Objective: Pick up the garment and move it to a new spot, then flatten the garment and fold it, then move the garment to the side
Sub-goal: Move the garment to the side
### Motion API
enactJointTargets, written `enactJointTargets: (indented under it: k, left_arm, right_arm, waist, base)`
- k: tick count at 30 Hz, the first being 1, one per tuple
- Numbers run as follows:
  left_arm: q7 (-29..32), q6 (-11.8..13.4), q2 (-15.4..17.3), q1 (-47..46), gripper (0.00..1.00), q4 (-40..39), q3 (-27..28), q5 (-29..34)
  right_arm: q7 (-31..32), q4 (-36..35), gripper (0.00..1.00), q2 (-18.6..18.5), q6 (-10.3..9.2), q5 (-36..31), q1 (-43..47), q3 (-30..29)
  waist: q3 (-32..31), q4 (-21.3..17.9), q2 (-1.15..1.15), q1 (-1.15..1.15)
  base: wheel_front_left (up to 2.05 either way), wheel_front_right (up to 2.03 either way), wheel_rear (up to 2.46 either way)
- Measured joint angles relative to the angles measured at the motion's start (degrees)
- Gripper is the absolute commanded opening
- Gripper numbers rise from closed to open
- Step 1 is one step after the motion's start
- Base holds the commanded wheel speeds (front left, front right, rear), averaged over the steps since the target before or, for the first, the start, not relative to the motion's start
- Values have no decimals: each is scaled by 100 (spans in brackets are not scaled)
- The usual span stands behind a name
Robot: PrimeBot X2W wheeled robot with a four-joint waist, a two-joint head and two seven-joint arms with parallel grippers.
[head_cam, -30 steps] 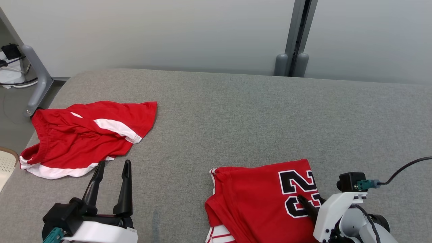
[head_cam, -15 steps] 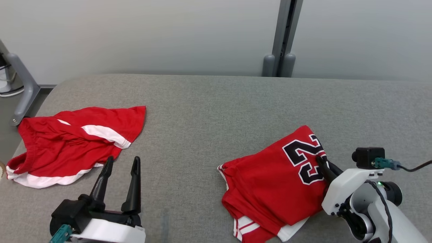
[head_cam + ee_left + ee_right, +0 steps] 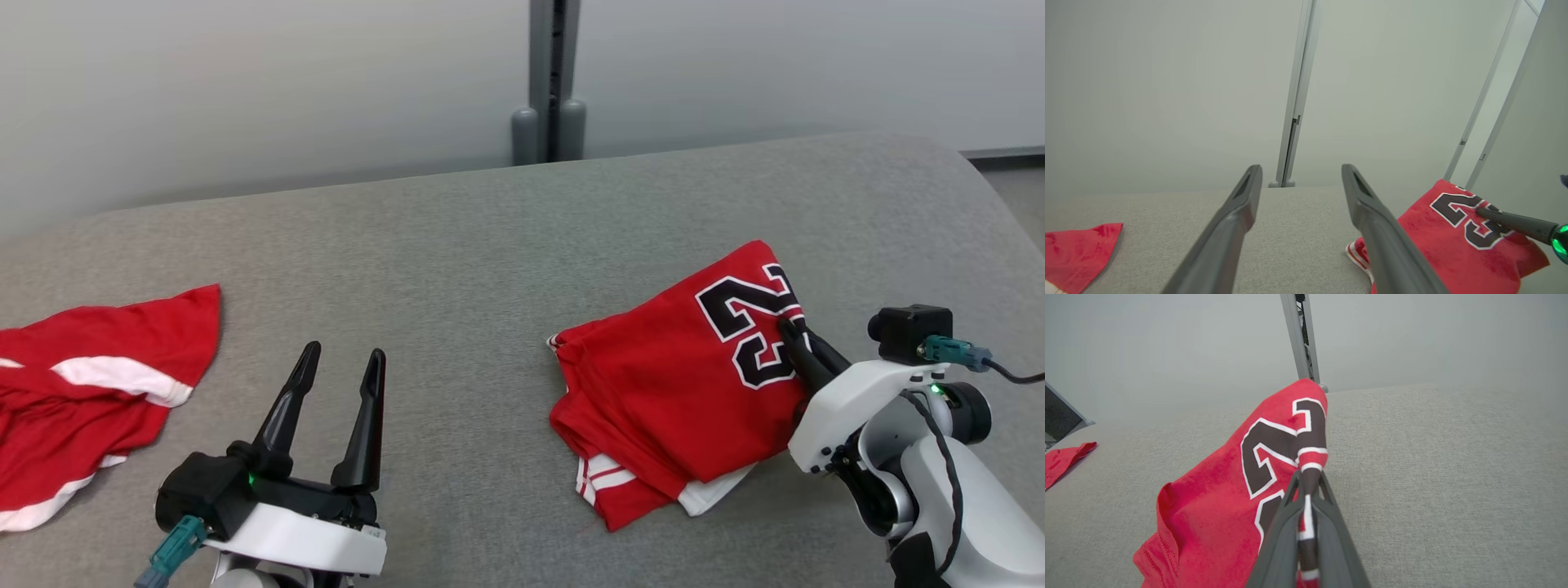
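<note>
1. So the right gripper [image 3: 790, 328] is pinched tight on the folded red jersey [image 3: 669, 400], right at the "23" edge.
2. The jersey lies on the grey padded table [image 3: 457, 261], right side.
3. The left gripper [image 3: 343, 355] hovers with its fingers spread wide, between the jersey and the red shorts [image 3: 82, 400].

White wrist shells [image 3: 841, 404] carry long dark tapered fingers [image 3: 365, 425], teal plugs [image 3: 947, 351], a black cable [image 3: 1016, 376].
</note>
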Motion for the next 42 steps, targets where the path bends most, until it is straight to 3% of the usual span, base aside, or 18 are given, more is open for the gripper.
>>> enactJointTargets:
  k: [8,16,26,35,40,41,42]
  left_arm:
    - [0,0,57,-171,100,-26,-64,41]
    - [0,0,266,-410,100,-33,-188,47]
    - [0,0,639,-813,100,-24,-388,46]
    - [0,0,811,-882,100,-35,-389,36]
    - [0,0,848,-928,100,-43,-372,37]
    - [0,0,850,-948,100,-45,-372,37]
    - [0,0,856,-957,100,-45,-372,36]
  right_arm:
    - [-187,-52,0,53,0,-41,-188,-31]
    - [-521,391,0,-13,0,42,-1117,83]
    - [-1147,1878,0,-87,0,175,-2614,-23]
    - [-1544,3492,0,-192,0,-523,-3322,-860]
    - [-1641,3894,0,-172,0,-956,-3479,-1205]
    - [-1641,3914,18,-156,0,-1051,-3495,-1252]
    - [-1646,3934,44,-141,0,-1143,-3504,-1294]
  waist:
    - [218,-731,0,0]
    - [651,-1188,0,0]
    - [1451,-1307,0,0]
    - [1842,-1244,0,0]
    - [1904,-1313,0,0]
    - [1909,-1327,0,0]
    - [1911,-1341,0,0]
  base:
    - [0,0,0]
    - [0,0,0]
    - [0,0,0]
    - [0,0,0]
    - [0,0,0]
    - [0,0,0]
    - [0,0,0]
